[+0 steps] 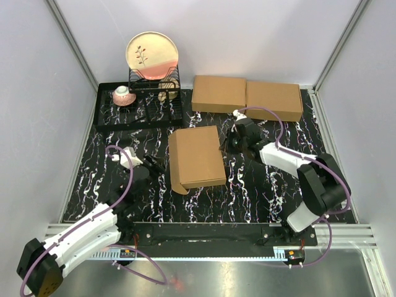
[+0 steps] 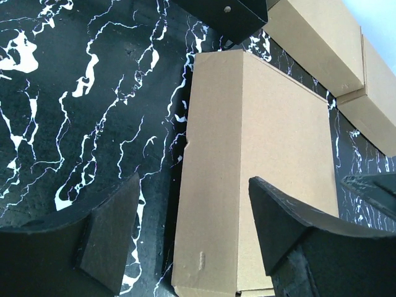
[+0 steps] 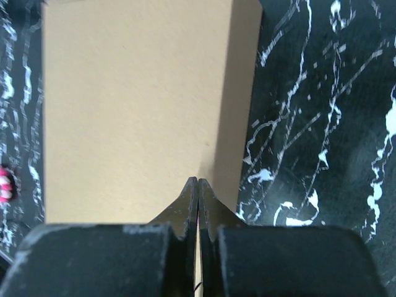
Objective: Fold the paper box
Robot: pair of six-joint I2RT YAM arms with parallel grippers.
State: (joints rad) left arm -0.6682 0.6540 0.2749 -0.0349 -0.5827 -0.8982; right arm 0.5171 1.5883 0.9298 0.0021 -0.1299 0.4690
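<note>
Leftward, dark table (image 1: 247, 185) lies between paper box (image 1: 198, 158) and left gripper (image 1: 158, 166).

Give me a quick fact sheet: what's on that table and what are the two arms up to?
Surface: black marbled table
Middle: paper box, looks closed
Back: two flat cardboard boxes, side by side
Back left: dish rack with plate and cup
Left pincer: open, by the box's left side
Right pincer: shut, at the box's right edge

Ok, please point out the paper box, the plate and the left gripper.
paper box (image 1: 198, 156): top view, centre of top face.
plate (image 1: 152, 55): top view, middle of its face.
left gripper (image 2: 193, 182): left wrist view, between its fingertips.
</note>
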